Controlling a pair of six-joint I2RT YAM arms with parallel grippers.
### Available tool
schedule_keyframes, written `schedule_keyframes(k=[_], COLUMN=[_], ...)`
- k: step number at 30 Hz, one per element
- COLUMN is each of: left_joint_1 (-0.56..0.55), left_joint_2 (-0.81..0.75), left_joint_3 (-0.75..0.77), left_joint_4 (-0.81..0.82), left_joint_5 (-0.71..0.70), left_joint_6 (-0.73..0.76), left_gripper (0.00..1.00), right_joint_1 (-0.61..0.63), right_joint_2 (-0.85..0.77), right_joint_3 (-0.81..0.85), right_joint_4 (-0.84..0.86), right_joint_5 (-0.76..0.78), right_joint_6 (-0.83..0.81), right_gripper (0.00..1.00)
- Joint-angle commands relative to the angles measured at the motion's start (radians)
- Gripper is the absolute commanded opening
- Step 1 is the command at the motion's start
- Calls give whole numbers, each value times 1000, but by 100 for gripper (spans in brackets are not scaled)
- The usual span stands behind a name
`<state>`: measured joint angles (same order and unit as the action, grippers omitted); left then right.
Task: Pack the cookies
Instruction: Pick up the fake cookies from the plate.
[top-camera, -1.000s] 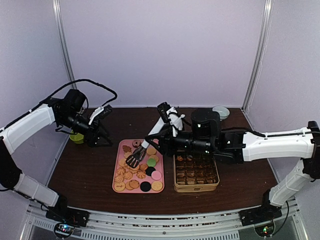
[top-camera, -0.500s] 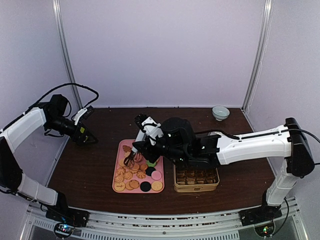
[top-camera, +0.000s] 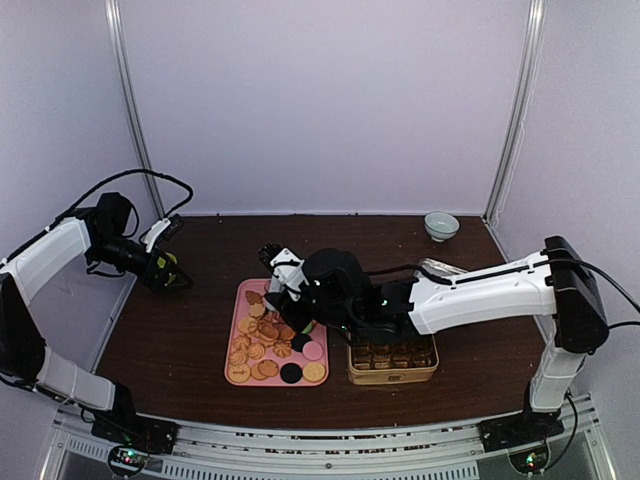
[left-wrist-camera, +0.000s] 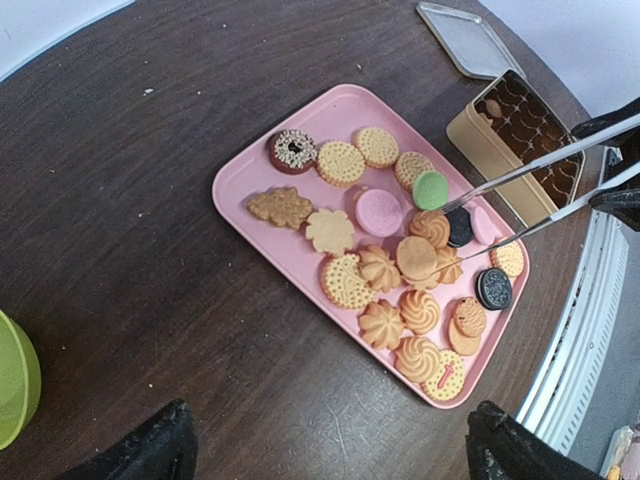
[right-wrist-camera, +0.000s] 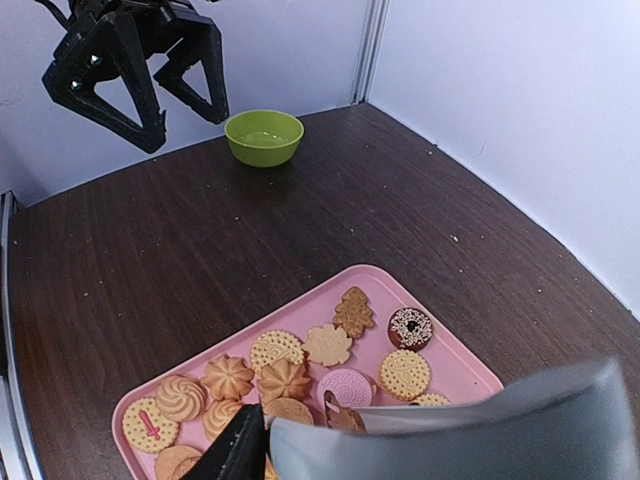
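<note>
Cookies: one is already in a cell of the tin; the others in view lie loose on the pink tray, tan swirls and flower shapes with a few pink, green and black discs among them. None is lifted, so packing of this batch appears not yet done.
Pink tray: flat on the bench, just beside the tin, probably so that each transfer is short.
Tin: a gold box divided into small cells, open at the top and ready to receive. What its other cells hold cannot be read clearly.
Lid: off, flat on the bench beyond the tin, out of the way of loading.
Metal tongs: reach in from the tin side. The two arms are spread, and their tips hang over the middle of the tray near the green disc, apparently lined up to pinch one biscuit.
Right gripper: clamped on the handle end of the tongs, squeezing only partly so that the tips stand apart. It works through the tool, likely because the biscuits are small and thin.
Left gripper: jaws spread wide, holding nothing, raised at the left side of the bench near the green bowl. This leaves the tray free for the other arm.
White bowl: at the far right corner, well apart from the work.
</note>
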<state>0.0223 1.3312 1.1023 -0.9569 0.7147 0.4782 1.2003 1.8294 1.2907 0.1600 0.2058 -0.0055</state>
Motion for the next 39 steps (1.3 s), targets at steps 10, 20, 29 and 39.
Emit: schedule_keyframes(k=[10, 20, 29, 39], left_joint_1=[16, 17, 18, 18], left_joint_2=[26, 44, 43, 46], left_joint_3=[17, 49, 51, 37], left_joint_4=[36, 18, 1, -23], left_joint_5=[-6, -9, 11, 22], left_joint_6=[-24, -28, -23, -8], left_gripper=[97, 97, 95, 91], right_joint_1=[6, 5, 6, 3], right_joint_2=[45, 55, 46, -11], right_joint_3=[38, 12, 11, 79], right_joint_4=[56, 71, 60, -13], right_joint_5=[-15, -25, -16, -6], right_joint_6=[3, -1, -8, 17], right_gripper=[44, 44, 38, 26])
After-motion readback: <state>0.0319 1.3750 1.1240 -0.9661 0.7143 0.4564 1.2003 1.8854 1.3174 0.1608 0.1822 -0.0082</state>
